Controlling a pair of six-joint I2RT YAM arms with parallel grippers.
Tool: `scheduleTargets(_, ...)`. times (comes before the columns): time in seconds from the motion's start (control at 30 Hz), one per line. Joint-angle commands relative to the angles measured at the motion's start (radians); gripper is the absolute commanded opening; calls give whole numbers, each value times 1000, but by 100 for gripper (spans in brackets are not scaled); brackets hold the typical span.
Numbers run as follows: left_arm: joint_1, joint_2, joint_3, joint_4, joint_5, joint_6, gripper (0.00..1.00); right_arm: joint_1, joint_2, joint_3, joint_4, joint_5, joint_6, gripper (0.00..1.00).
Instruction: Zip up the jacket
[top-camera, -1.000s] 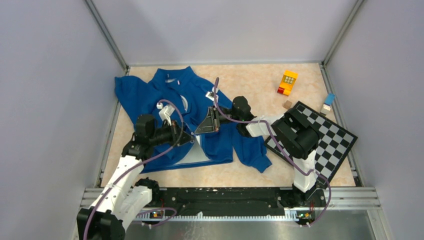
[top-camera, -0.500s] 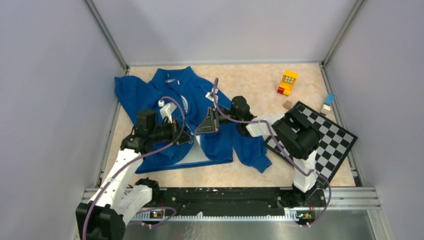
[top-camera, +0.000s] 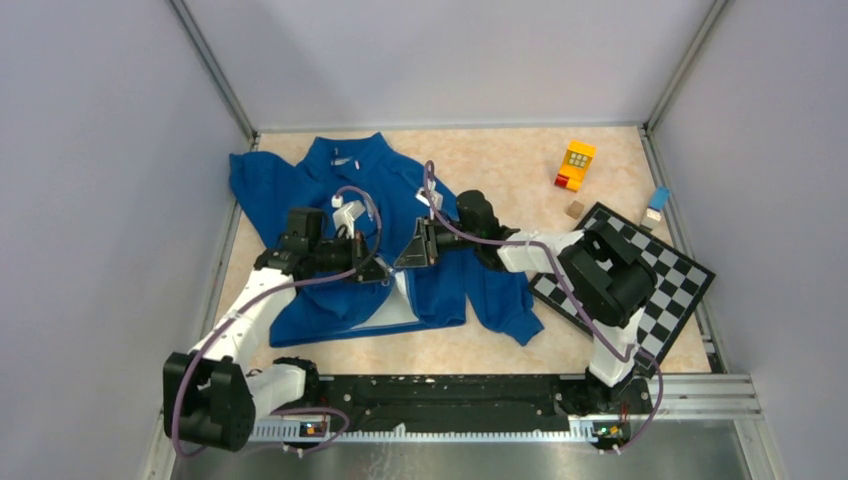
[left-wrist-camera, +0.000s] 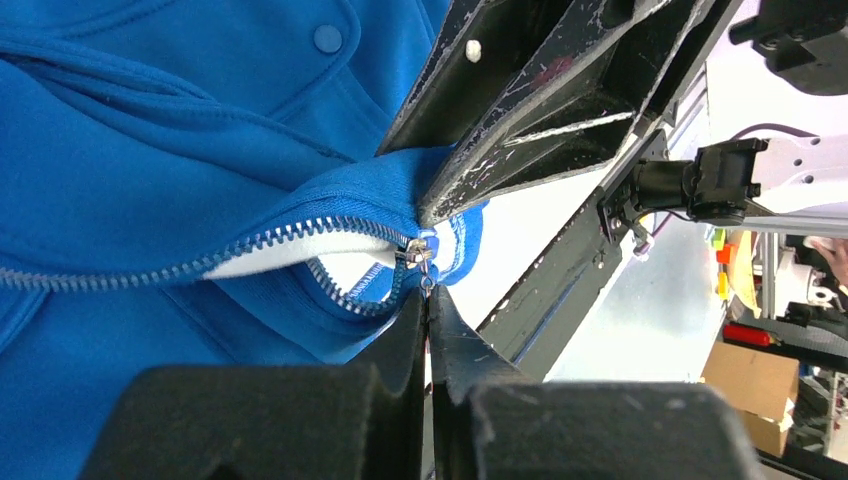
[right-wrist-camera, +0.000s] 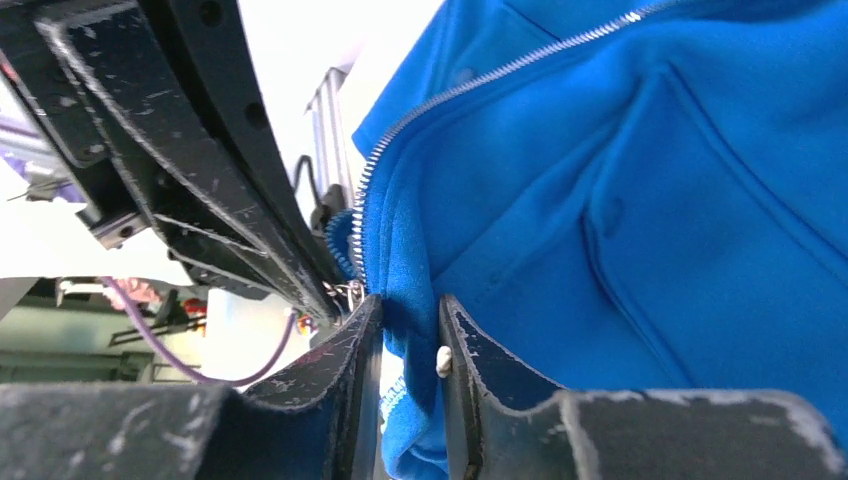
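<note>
The blue jacket lies spread on the table's left half, its lower front parted and showing pale lining. My left gripper is at the bottom of the zipper. In the left wrist view it is shut on the small metal zipper pull, just below the slider. My right gripper meets it tip to tip from the right. In the right wrist view that gripper stands slightly open, and the blue hem hangs loose between its fingers beside the zipper teeth.
A checkerboard lies at the right under the right arm. Behind it are a yellow toy block, a small brown cube and a small blue piece. Grey walls enclose the table on three sides.
My left gripper has barely moved, still against the right one at the zipper's foot. The right gripper's jaws have eased apart on the hem.
</note>
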Motion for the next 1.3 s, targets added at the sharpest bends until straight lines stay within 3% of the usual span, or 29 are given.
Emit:
scheduleTargets(0.0, 0, 50, 59, -7, 73, 57, 0, 1, -101, 34, -184, 166, -115, 29)
scheduleTargets(0.1, 0, 72, 67, -13, 81, 76, 0, 1, -163, 32, -292, 249, -170, 37)
scheduleTargets(0.2, 0, 84, 73, -21, 85, 89, 0, 1, -227, 21, -384, 312, -216, 56)
scheduleTargets(0.3, 0, 89, 76, -25, 84, 96, 0, 5, -307, -11, -435, 360, -218, 57)
scheduleTargets(0.4, 0, 91, 77, -24, 91, 102, 0, 33, -397, -93, -381, 404, -172, 57)
scheduleTargets(0.6, 0, 86, 83, -34, 91, 111, 0, 146, -454, -319, 60, 444, -10, 45)
scheduleTargets(0.7, 0, 80, 81, -42, 90, 115, 0, 188, -397, -330, 179, 460, 27, 33)
scheduleTargets(0.83, 0, 65, 82, -62, 82, 126, 0, 208, -291, -364, 409, 467, 137, 30)
scheduleTargets(1.27, 0, 37, 66, -54, 94, 119, 0, 217, -188, -386, 486, 512, 196, 26)
